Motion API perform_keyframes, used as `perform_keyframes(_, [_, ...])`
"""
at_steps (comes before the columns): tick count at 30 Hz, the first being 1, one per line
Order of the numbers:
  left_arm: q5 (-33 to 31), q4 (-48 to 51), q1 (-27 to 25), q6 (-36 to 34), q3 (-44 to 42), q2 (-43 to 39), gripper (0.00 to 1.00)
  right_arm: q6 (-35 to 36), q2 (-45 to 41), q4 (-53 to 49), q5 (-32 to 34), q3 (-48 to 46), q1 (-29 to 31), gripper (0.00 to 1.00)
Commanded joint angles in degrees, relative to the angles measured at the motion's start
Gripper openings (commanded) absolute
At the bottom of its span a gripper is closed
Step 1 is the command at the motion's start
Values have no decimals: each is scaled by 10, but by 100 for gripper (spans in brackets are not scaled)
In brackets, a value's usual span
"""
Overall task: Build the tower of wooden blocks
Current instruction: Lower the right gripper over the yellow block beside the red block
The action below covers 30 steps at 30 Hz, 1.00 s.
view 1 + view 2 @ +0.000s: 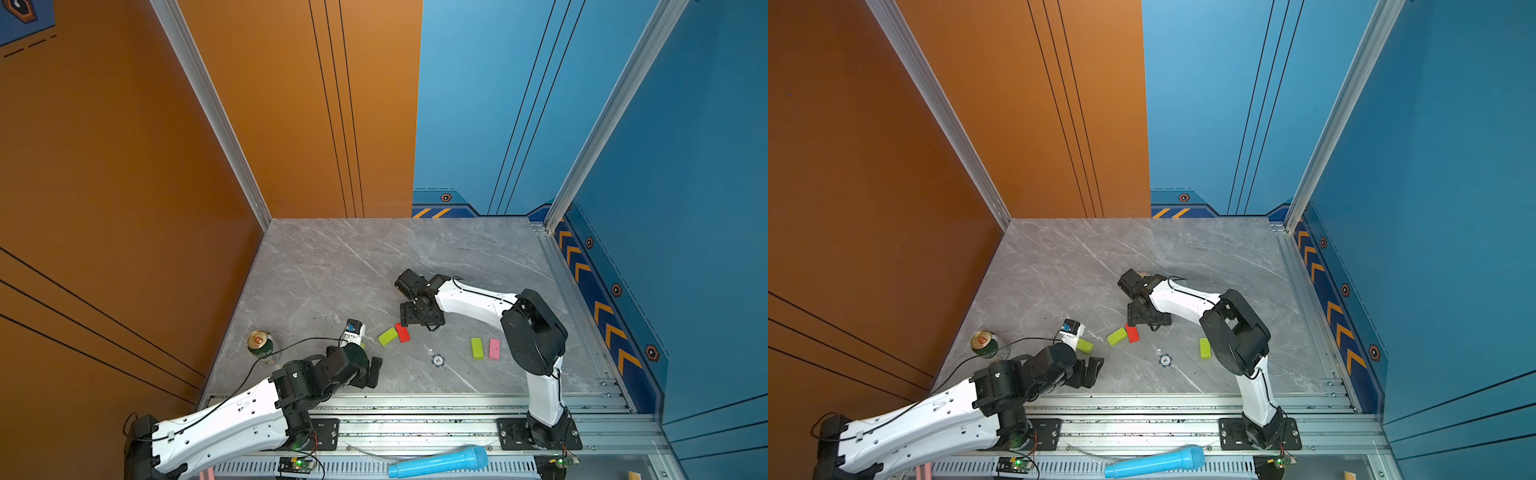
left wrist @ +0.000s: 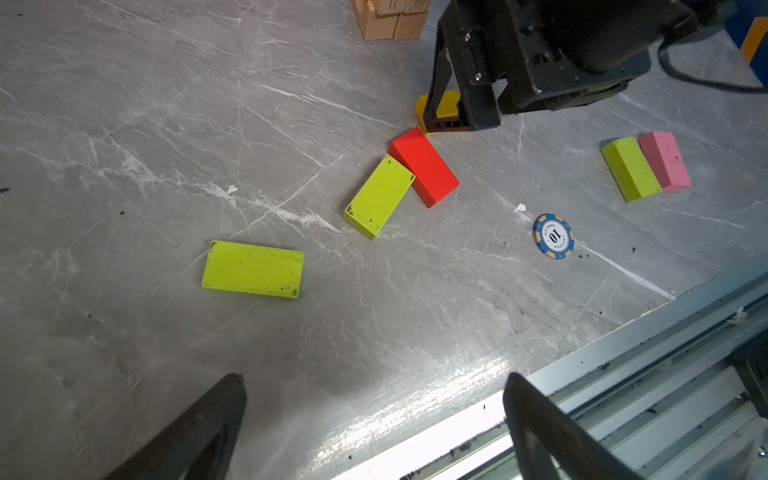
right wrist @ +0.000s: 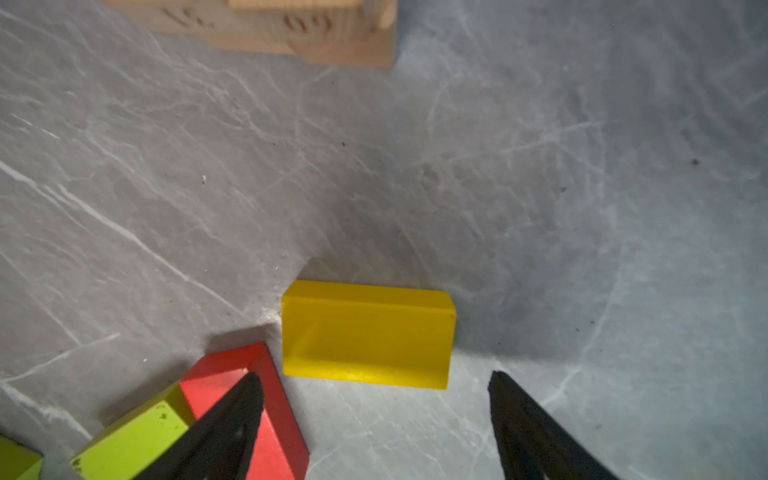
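Light-blue plastic is seen nearest: a microphone (image 1: pixel 438 462) is laid along the metal rail at the front edge. Just past it, over the grey marble-patterned table (image 1: pixel 332 270), the left gripper (image 2: pixel 374 382) is held with its jaws spread wide and nothing between them.

A lime green block (image 2: pixel 253 269) is laid flat just beyond that gripper, and a blue-and-white poker chip (image 2: pixel 554 236) is found to its right. Further right, a second lime green block (image 2: pixel 629 168) and a pink block (image 2: pixel 665 160) are set side by side, with a narrow gap between their long sides. Near the middle, a third lime green block (image 2: pixel 379 196) is laid with one end against a red block (image 2: pixel 424 166). A green drink can (image 1: pixel 262 347) is stood upright near the left edge, well apart from the blocks.

Beyond the red block, the right gripper (image 3: pixel 374 375) is lowered around a yellow block (image 3: pixel 368 334). Its jaws are parted wider than the block, a gap is left on each side, and nothing is gripped. The block is set on the table, just beside a corner of the red one.

Farthest back, a small stack of tan wooden blocks (image 2: pixel 390 20) with printed numbers is stood just behind the right gripper.
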<state>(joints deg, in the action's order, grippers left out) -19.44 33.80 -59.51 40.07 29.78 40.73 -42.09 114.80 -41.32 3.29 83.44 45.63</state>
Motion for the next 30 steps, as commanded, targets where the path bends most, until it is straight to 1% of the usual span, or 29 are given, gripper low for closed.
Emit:
perform_keyframes(1, [21,-9,13,-14,-2,-1,98,-11,13,-13,23,16,-3,85])
perform_keyframes(8, [39,-12,36,-24,-4,-5,98,-18,27,-21,28,30,-6,80])
perform_keyframes(12, [47,-12,43,-28,-7,-9,98,-19,34,-22,28,33,-6,77])
perform_keyframes(18, [56,-12,52,-29,-13,-16,98,-21,37,-22,27,33,-9,70])
perform_keyframes(22, [59,-12,57,-29,-17,-20,98,-20,37,-22,26,34,-8,68])
perform_keyframes(24, [62,-12,59,-29,-17,-20,98,-19,37,-22,25,36,-9,69])
perform_keyframes(25, [63,-12,60,-30,-17,-20,98,-20,51,-22,23,36,-10,69])
perform_keyframes(28, [65,-12,63,-29,-17,-20,98,-21,54,-22,22,39,-10,74])
perform_keyframes(30, [66,-12,64,-29,-17,-20,98,-22,56,-22,22,43,-11,75])
